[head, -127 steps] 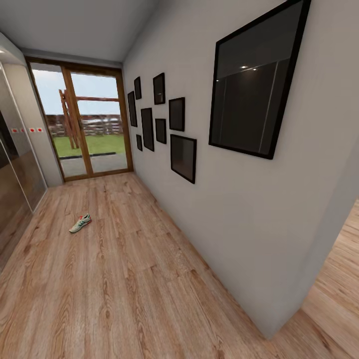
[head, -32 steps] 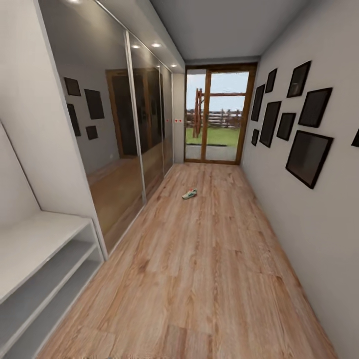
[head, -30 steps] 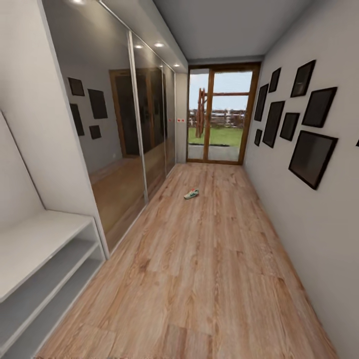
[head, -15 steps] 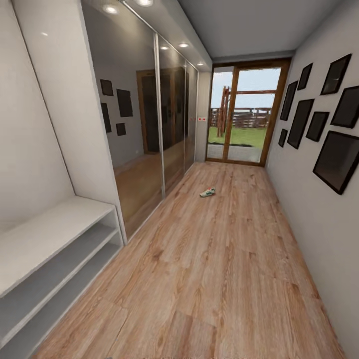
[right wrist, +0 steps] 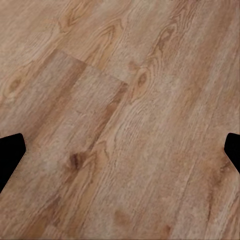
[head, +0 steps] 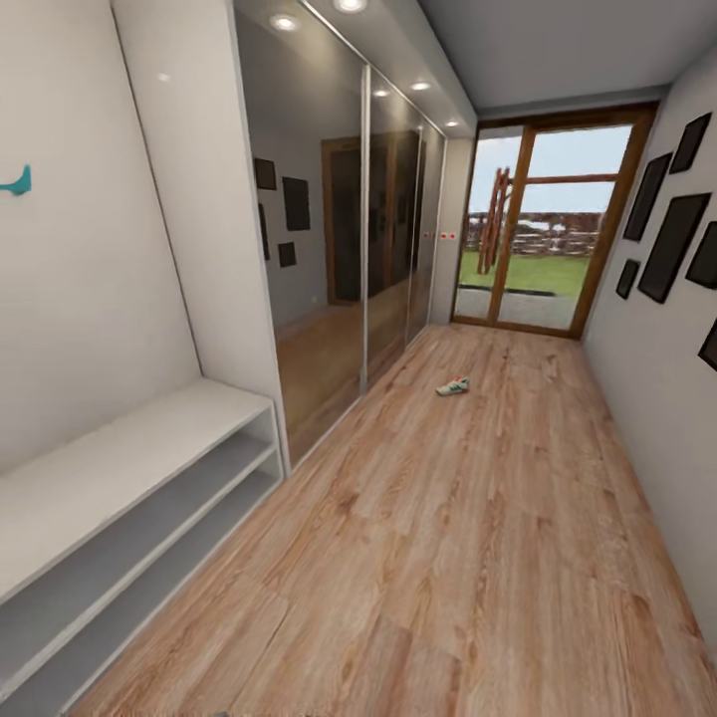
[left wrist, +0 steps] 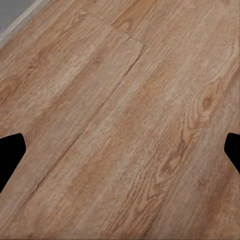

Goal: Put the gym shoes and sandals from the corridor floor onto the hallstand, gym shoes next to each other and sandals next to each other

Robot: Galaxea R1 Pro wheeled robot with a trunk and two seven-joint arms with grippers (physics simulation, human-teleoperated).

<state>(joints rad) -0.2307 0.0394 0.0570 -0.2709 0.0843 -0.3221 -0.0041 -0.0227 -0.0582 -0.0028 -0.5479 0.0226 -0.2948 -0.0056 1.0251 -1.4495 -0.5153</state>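
One cream-white gym shoe (head: 453,386) with green stripes lies on the wood-plank corridor floor (head: 478,538), far down the corridor toward the glass door. The pale grey-white hallstand (head: 110,478) runs along the wall at the near left, its top and two open shelves bare. The other gym shoe and the sandals are out of view. My left gripper (left wrist: 120,150) hangs open over bare planks, its dark fingertips (left wrist: 10,150) far apart. My right gripper (right wrist: 120,150) is open the same way over the floor, with nothing between its fingers.
Mirrored sliding wardrobe doors (head: 368,229) line the left wall past the hallstand. Black picture frames (head: 672,239) hang on the right wall. A wood-framed glass door (head: 543,229) closes the far end. A teal hook (head: 15,182) sits on the wall above the hallstand.
The head view has swung left, bringing the hallstand and mirrored doors further into the picture and pushing the framed wall to the right edge. The shoe itself has not moved.
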